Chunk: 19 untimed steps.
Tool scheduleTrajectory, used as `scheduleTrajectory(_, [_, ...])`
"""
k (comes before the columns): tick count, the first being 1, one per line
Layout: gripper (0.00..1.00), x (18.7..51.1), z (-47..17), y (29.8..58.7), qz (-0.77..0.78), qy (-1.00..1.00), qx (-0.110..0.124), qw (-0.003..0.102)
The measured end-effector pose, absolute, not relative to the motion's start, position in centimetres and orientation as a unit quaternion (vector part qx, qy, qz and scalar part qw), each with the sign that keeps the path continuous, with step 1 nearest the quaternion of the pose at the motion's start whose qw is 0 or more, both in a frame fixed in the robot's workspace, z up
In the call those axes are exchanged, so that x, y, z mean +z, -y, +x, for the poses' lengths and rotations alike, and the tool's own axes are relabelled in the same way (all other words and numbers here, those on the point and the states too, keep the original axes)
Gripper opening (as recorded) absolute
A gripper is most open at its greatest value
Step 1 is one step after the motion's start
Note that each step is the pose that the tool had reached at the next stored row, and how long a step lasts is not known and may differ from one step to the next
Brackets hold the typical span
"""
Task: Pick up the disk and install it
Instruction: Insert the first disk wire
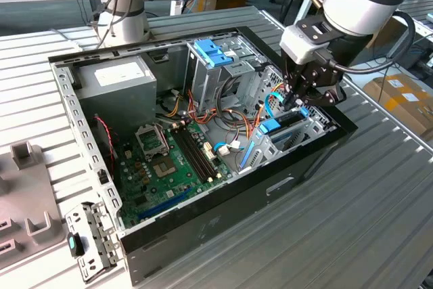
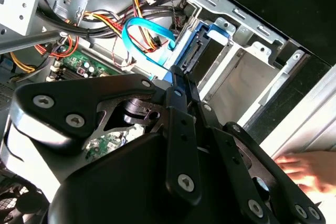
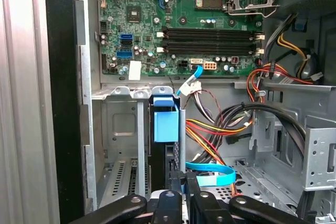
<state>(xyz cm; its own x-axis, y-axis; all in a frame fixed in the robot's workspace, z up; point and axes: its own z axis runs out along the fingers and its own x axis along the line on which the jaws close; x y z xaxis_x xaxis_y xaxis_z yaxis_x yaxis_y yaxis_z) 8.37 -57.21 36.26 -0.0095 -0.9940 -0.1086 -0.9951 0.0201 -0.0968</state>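
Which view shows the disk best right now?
The first wrist view: the disk stands on edge, its light-blue rail facing the camera. The second wrist view shows one end past the gripper; the exterior view, a blue sliver.

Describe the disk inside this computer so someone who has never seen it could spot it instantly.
Find the open black computer case and look at the grey metal drive bay at the exterior view's right, below the gripper. The disk stands on edge in it. Its light-blue plastic rail sets it apart from the bare grey slot beside it.
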Motion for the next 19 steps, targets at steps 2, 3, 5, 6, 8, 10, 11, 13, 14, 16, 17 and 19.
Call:
scheduleTrajectory(2, [0.16, 36.26, 8.37, 57.21, -0.700, -0.710, 0.004, 0.073])
scheduleTrajectory(3, [0.16, 36.26, 8.37, 57.21, -0.700, -0.710, 0.004, 0.073])
scheduleTrajectory(5, [0.16, 36.26, 8.37, 57.22, -0.700, -0.710, 0.004, 0.074])
scheduleTrajectory(6, [0.16, 36.25, 8.36, 57.22, -0.700, -0.710, 0.007, 0.077])
scheduleTrajectory(8, [0.16, 36.24, 8.37, 57.21, -0.699, -0.710, 0.009, 0.079])
scheduleTrajectory(10, [0.16, 35.97, 8.36, 57.21, -0.699, -0.710, 0.010, 0.079])
scheduleTrajectory(11, [0.16, 35.82, 8.36, 57.21, -0.699, -0.710, 0.010, 0.079])
scheduleTrajectory(13, [0.16, 35.63, 8.34, 57.21, -0.699, -0.710, 0.010, 0.079])
scheduleTrajectory(14, [0.16, 35.62, 8.34, 57.21, -0.699, -0.710, 0.010, 0.079])
scheduleTrajectory(16, [0.16, 35.60, 8.34, 57.21, -0.699, -0.710, 0.010, 0.079])
scheduleTrajectory(17, [0.16, 35.58, 8.34, 57.30, -0.699, -0.710, 0.010, 0.080])
scheduleTrajectory(19, [0.16, 35.59, 8.35, 57.67, -0.699, -0.710, 0.012, 0.081])
